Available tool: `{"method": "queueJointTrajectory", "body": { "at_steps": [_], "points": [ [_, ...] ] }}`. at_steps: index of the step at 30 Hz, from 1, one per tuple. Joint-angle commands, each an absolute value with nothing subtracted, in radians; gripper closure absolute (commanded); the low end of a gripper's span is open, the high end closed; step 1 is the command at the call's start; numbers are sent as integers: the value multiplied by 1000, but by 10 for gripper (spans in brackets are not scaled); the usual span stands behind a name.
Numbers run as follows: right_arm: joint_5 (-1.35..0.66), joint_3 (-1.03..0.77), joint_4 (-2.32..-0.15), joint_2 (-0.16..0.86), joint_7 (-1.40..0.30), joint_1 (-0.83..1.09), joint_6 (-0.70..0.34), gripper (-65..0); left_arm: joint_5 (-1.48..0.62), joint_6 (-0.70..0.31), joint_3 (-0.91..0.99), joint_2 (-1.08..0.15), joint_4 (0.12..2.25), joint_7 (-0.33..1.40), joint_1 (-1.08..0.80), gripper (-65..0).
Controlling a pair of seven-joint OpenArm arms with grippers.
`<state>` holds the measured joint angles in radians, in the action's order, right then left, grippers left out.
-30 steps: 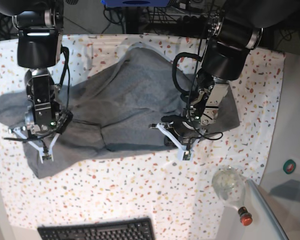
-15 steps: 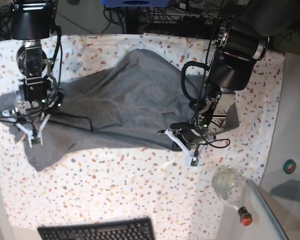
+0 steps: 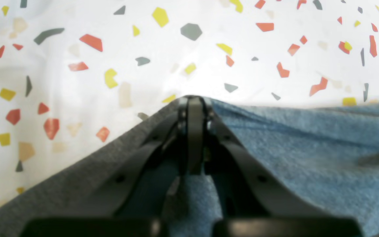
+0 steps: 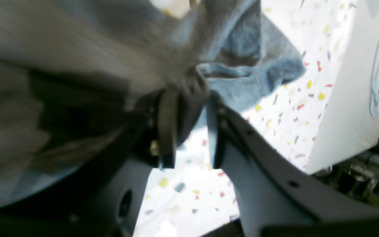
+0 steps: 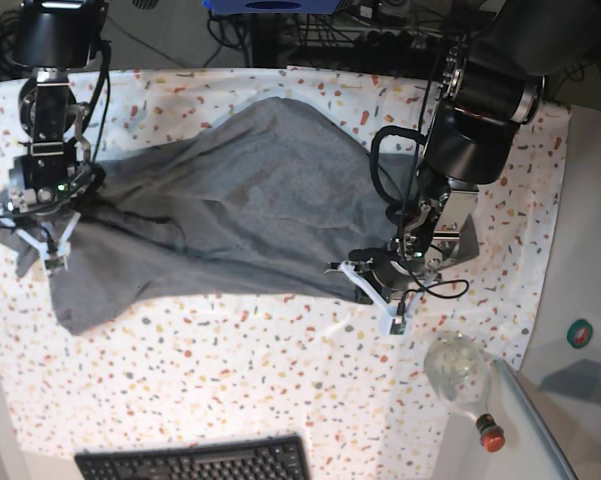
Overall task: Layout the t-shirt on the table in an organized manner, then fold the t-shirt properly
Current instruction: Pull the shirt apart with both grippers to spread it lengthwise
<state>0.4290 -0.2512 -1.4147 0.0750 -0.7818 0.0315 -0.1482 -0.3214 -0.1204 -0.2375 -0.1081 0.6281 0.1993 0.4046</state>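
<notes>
T-shirt: the grey t-shirt lies spread over the middle of the table, wrinkled and not flat. It runs from 9 o'clock to 3 o'clock in the base view, with a hump near 12 o'clock.
Table: it has a white cloth with red, orange, yellow and grey specks.
Left gripper: the left gripper sits at the shirt's lower edge, near 4 o'clock in the base view. In the left wrist view the left gripper is pressed together and pinches the shirt's edge. Bare table shows past its tip toward 12 o'clock.
Right gripper: the right gripper is at the shirt's far end, near 9 o'clock in the base view. In the right wrist view the right gripper shows a small gap between its fingers, and grey cloth is bunched at the tips. The view is blurry, but the gripper grips the cloth.
Keyboard: a black keyboard lies at 6 o'clock, well apart from the shirt.
Bottle: a clear bottle with a red cap lies near 5 o'clock, close to the left gripper.
</notes>
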Motion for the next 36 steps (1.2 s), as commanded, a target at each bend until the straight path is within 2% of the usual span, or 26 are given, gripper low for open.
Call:
{"method": "queueJointTrajectory", "body": {
  "at_steps": [1,3,4,13,18,23,29,33,36],
  "points": [
    [452,-283,-1434,88,-776,18,-145,-128,-309,-94,-239,-117,631,226,420,0],
    [452,-338,-1435,88,-776,18,-148,-6,-309,-94,-239,-117,630,226,420,0],
    [453,-358,-1435,90,-776,18,-150,0,-309,-94,-239,-117,630,226,420,0],
    [458,-515,-1435,90,-776,87,-150,0,-309,-94,-236,-117,634,226,423,0],
    [438,-550,-1527,73,-828,196,-160,0,-309,-94,-237,-113,636,226,423,0],
    [407,-550,-1639,4,-898,255,-315,0,-309,-94,-237,-107,638,226,426,0],
    [407,-549,-1774,-33,-1026,252,-432,0,-309,-94,-229,-104,671,226,440,0],
    [406,-549,-1952,-41,-1056,254,-438,-183,-320,-94,-226,-125,748,232,424,0],
    [406,-547,-1991,-51,-1017,231,-438,-252,-320,-94,-225,-143,839,232,375,0]
  ]
}}
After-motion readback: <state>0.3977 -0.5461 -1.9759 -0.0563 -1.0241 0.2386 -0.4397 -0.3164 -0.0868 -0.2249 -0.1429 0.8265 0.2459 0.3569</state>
